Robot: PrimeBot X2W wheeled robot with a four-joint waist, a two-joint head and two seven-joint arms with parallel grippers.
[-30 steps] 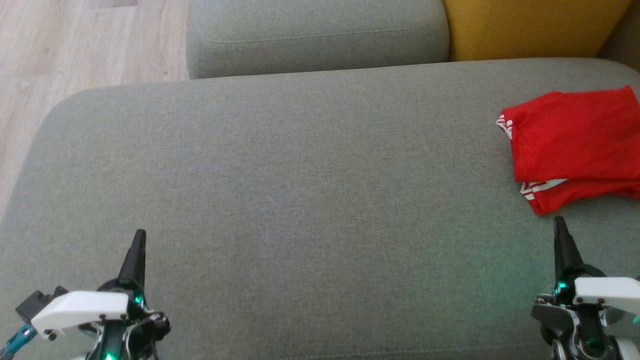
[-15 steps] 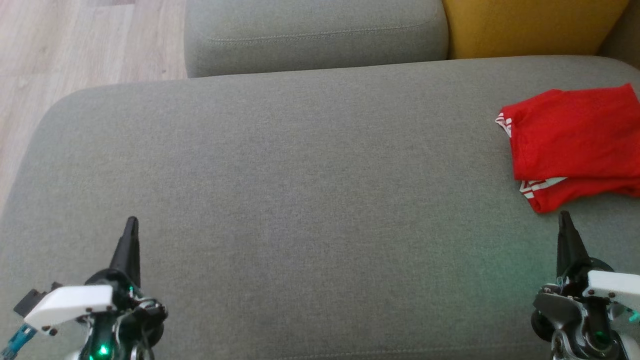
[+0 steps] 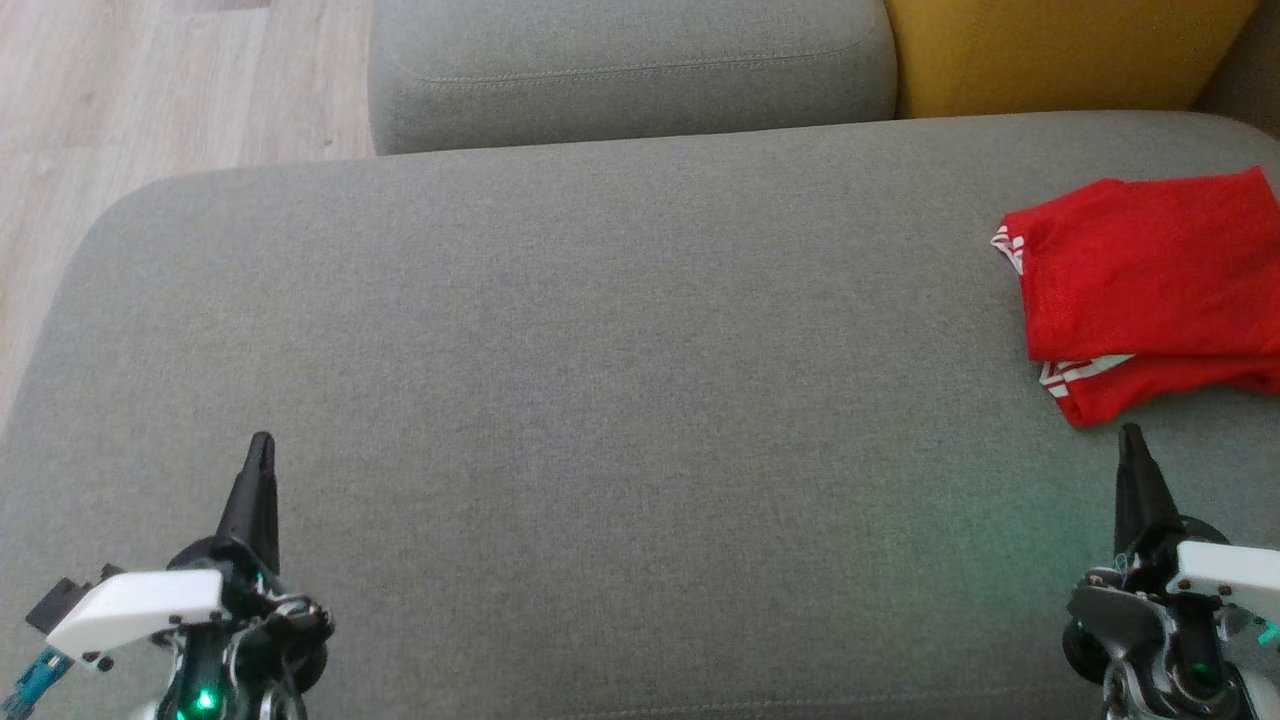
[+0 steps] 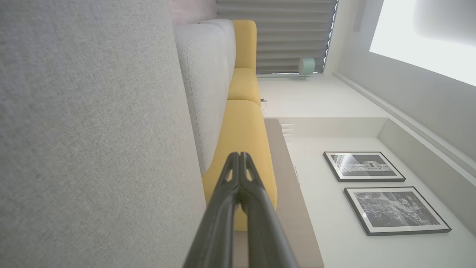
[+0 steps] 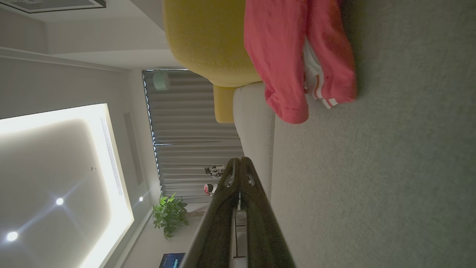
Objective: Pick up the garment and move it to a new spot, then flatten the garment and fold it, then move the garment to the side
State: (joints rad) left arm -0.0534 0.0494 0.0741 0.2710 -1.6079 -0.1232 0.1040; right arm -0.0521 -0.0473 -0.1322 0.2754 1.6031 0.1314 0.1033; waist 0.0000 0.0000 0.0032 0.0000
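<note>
While closed and empty as before, left fingers (image 3: 258,490) slightly farther forward, right fingers (image 3: 1132,480) near the folded garment (image 3: 1140,270).

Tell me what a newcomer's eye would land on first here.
The red garment, folded over, lies at the far right of the grey seat, a yellow cushion behind it. The left gripper and right gripper sit at the near corners, jaws shut, empty.
</note>
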